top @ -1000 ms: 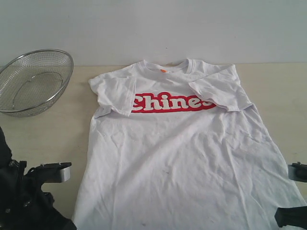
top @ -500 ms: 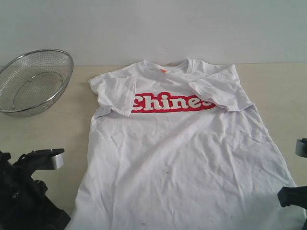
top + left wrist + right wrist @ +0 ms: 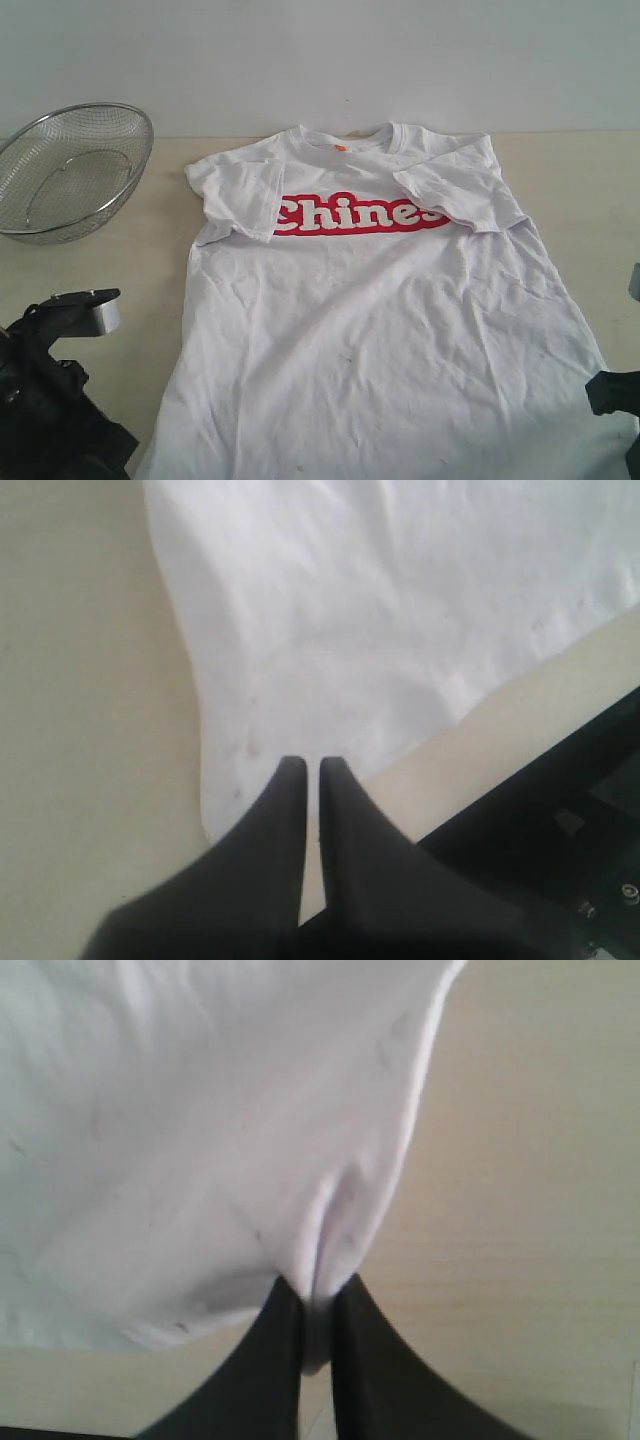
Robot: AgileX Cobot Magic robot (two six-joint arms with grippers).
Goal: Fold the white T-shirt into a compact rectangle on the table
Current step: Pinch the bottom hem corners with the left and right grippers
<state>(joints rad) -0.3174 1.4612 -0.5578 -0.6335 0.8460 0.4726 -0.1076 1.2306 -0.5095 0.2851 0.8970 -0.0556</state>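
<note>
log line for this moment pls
left pincer: shut, empty, above white T-shirt hem corner | right pincer: shut on hem corner | sleeves: folded in | mesh basket: beside shirt, on table

Round wire-mesh metal basket (image 3: 72,172) far left, tilted, rim up.

Bright, even, diffuse light with only faint shadows. The white T-shirt (image 3: 380,320) looks nearly washed out. Close up, the left gripper (image 3: 311,766) is blurred.
</note>
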